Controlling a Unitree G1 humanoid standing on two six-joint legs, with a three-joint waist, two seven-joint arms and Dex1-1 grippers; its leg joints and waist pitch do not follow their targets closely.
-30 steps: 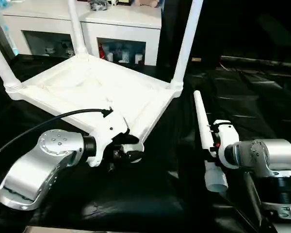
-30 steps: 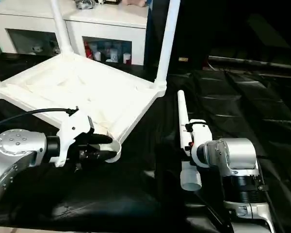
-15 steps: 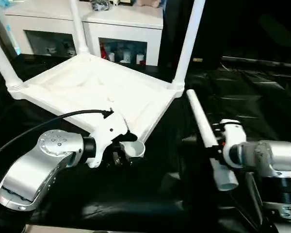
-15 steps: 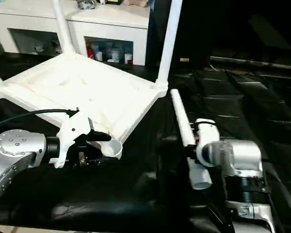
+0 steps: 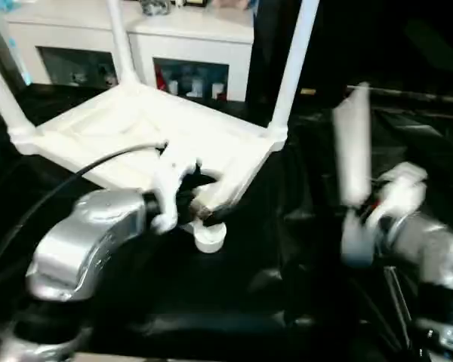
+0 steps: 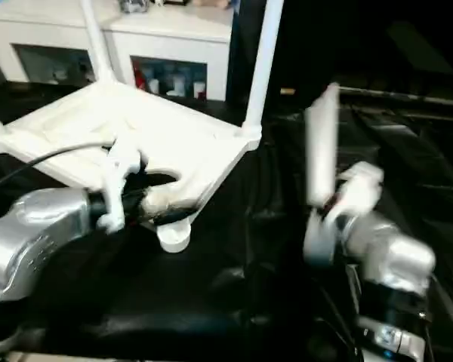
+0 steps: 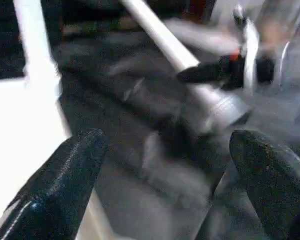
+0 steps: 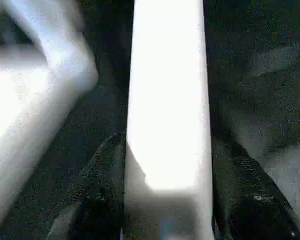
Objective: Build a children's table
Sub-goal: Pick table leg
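It looks like a room in a home, with a white cabinet (image 5: pixel 136 45) holding small things behind glass doors at the upper left.

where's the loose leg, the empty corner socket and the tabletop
loose leg (image 6: pixel 320 154), right eye view, middle of its shaft
empty corner socket (image 5: pixel 210 239), left eye view, its round rim
tabletop (image 5: pixel 128 124), left eye view, ribbed underside

The tabletop (image 5: pixel 147 124) and the loose leg (image 8: pixel 167 95) look like smooth white plastic with a soft sheen, the leg's face plain and unmarked. The surface (image 5: pixel 287 302) wears a black, glossy, wrinkled sheet that catches the light. The fingers (image 7: pixel 60 185) of the left pincer are matt black with a fine grainy texture, and the forearms (image 6: pixel 30 234) are smooth silvery metal.
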